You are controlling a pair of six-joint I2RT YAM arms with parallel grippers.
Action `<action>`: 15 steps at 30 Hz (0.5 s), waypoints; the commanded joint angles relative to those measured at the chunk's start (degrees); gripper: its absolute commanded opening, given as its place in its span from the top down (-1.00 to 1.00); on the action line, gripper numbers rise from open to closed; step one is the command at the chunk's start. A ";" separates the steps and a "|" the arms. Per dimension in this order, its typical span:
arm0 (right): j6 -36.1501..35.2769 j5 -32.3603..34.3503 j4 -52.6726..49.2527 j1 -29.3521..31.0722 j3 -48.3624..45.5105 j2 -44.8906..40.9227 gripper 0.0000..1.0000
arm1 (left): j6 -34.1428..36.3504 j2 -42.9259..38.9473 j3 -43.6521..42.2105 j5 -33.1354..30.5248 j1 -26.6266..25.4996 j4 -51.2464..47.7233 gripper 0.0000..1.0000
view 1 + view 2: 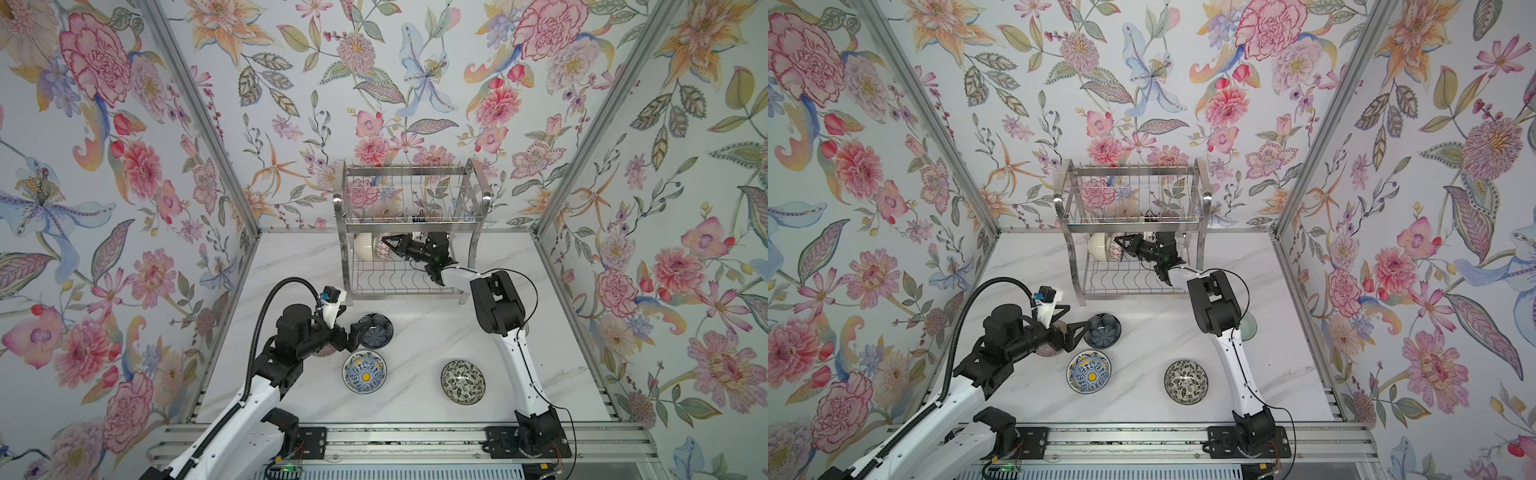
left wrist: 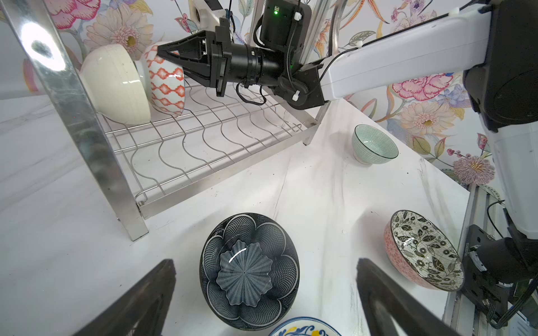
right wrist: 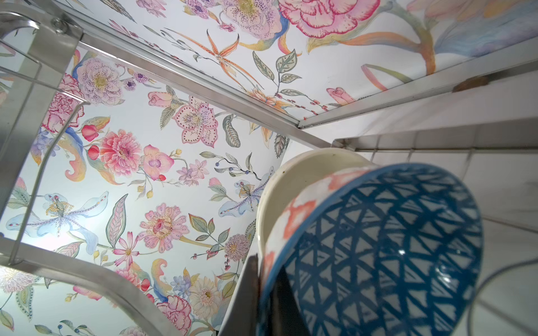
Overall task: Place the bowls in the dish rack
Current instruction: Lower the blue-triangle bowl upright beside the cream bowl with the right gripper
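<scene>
The steel dish rack (image 1: pixel 409 226) stands at the back. On its lower wavy shelf (image 2: pixel 203 139) a cream bowl (image 1: pixel 365 246) stands on edge. Beside it is the blue lattice bowl (image 3: pixel 378 250), orange-patterned outside (image 2: pixel 166 84), with my right gripper (image 3: pixel 266 291) shut on its rim. My left gripper (image 2: pixel 265 261) hangs open well above the table, turned toward the dark navy flower-shaped bowl (image 2: pixel 249 270), touching nothing. On the table lie the blue-white yellow-centred bowl (image 1: pixel 364 371) and the black-white leafy bowl (image 1: pixel 462 381). A pale green bowl (image 2: pixel 374 144) stands right of the rack.
A mauve ribbed bowl (image 1: pixel 1046 351) lies mostly hidden under my left wrist. The right forearm (image 1: pixel 461 276) reaches in through the rack's front, under the upper tier. Floral walls close in the back and both sides. A metal rail (image 1: pixel 395 436) runs along the front edge.
</scene>
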 commanded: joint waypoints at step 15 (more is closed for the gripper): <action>-4.71 0.07 -6.24 -0.53 4.22 0.50 0.88 | 0.76 -0.79 -0.55 0.89 -0.59 0.85 -0.98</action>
